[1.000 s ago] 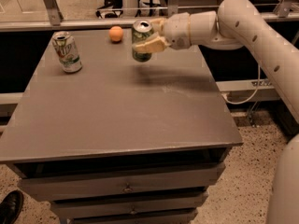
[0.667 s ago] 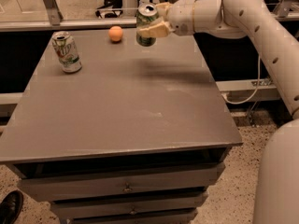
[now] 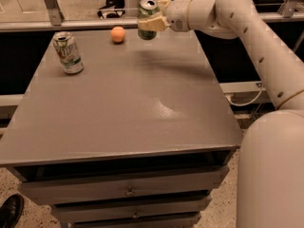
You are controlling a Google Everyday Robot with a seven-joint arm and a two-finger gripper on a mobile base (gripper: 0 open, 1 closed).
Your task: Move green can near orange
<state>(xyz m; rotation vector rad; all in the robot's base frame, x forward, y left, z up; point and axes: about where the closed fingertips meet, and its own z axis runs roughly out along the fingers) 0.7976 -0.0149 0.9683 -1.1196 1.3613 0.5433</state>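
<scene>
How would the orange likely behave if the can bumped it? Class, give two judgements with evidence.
It would probably roll: the orange is ball-shaped and rests on a flat table near its far edge, so it might go off. It looks smaller than the green can, held aloft by the gripper just beside it, so likely light and easily shifted.

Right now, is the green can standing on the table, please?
No, the gripper holds the green can aloft over the table, beside the orange.
</scene>
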